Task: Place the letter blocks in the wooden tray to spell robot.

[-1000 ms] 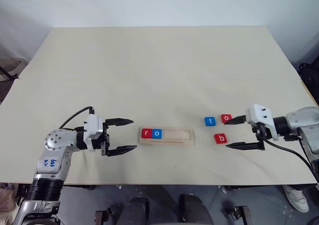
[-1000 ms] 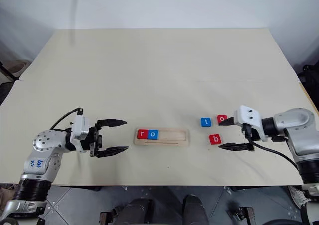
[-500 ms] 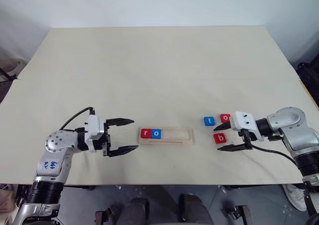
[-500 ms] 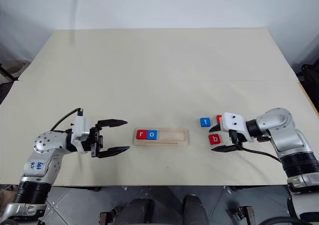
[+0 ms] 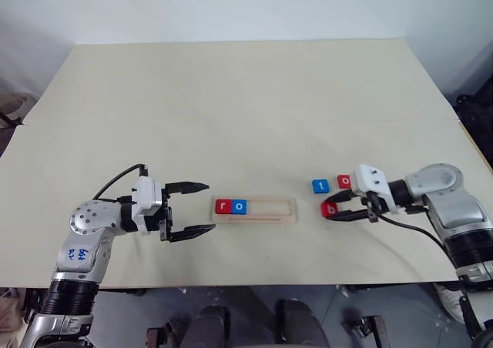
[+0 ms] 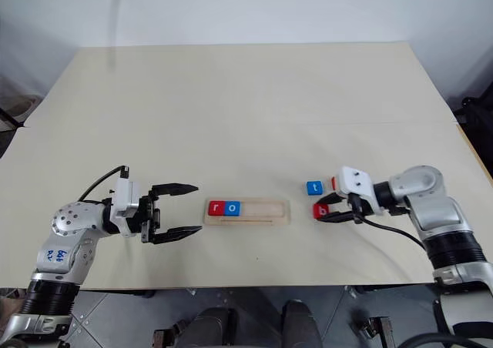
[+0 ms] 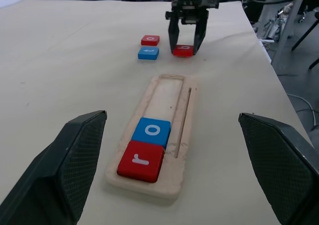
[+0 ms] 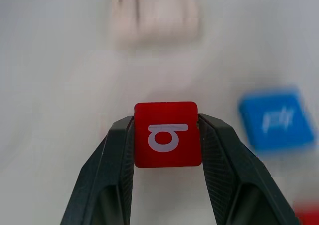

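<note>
We see the right gripper (image 8: 167, 135) clamping the red b block (image 8: 167, 134) right of the wooden tray (image 5: 255, 211), which holds r (image 5: 223, 206) and o (image 5: 239, 206). The left gripper (image 5: 192, 208) gapes wide, left of the tray.

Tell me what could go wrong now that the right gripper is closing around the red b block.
The right gripper pinches the red b block by its side edges alone, so it might slip or twist on lifting. The blue t block and the red o block lie close by, so the fingers could nudge them.
</note>
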### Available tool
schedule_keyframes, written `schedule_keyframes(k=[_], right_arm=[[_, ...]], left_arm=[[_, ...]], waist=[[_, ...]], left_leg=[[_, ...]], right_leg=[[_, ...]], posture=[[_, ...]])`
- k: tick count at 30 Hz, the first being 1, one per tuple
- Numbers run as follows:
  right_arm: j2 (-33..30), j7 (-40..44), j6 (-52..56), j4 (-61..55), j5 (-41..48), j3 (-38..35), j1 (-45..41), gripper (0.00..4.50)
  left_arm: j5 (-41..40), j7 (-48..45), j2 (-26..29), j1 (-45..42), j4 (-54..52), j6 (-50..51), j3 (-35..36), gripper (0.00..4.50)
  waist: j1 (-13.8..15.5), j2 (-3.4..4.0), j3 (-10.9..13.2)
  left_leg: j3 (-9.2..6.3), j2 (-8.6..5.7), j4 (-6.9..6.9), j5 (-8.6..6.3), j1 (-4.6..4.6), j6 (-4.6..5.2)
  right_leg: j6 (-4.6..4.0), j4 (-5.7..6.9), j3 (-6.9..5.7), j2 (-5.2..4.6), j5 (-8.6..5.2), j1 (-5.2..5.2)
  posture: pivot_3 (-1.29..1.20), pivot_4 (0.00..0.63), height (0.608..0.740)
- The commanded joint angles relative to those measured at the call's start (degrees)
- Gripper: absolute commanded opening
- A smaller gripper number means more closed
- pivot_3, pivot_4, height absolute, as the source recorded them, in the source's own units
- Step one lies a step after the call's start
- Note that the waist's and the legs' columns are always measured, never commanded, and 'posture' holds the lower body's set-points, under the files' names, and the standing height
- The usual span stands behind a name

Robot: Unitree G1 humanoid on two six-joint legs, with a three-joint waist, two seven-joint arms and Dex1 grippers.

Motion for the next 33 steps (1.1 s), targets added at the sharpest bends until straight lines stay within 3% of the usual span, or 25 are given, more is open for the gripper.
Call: schedule_keyframes(k=[1, 5, 12, 33], right_arm=[[2.9, -4.1, 13.0, -12.0, 4.1, 0.1, -3.1, 1.48], [7.5, -10.0, 22.4, -17.9, 3.3, 2.8, -4.9, 1.48], [13.3, -15.4, 23.9, -16.8, -0.9, 8.6, -7.3, 1.48], [17.7, -18.0, 26.0, -16.0, -3.3, 13.6, -8.3, 1.48]], left_arm=[[-0.3, 0.5, 0.1, -0.4, -1.0, -0.1, 0.7, 4.50], [-0.3, 0.5, 0.1, -0.4, -0.6, -0.2, 0.5, 4.50], [-0.3, 0.3, 0.2, -0.5, -0.6, -0.1, 0.3, 4.50], [-0.5, 1.7, 0.3, 1.3, -2.9, 0.2, 0.8, 4.50]], waist=[[0.1, 0.01, 0.0], [0.4, 0.00, 0.0], [0.5, 0.00, 0.0], [0.3, 0.00, 0.0]], left_leg=[[-0.01, 0.00, 0.00, 0.00, -0.01, 0.00], [-0.05, -0.01, 0.02, -0.01, -0.02, -0.02], [-0.15, -0.15, 0.10, -0.03, -0.16, 0.02], [-0.12, -0.12, 0.06, -0.02, -0.16, 0.01]], right_leg=[[0.00, 0.00, 0.00, 0.00, 0.00, -0.01], [0.00, -0.02, -0.02, -0.03, 0.00, 0.00], [0.00, -0.04, -0.07, -0.10, 0.01, -0.03], [0.00, 0.16, -0.06, -0.07, 0.00, -0.18]], posture=[[0.00, 0.150, 0.740], [0.00, 0.150, 0.740], [0.00, 0.150, 0.740], [0.00, 0.150, 0.740]])
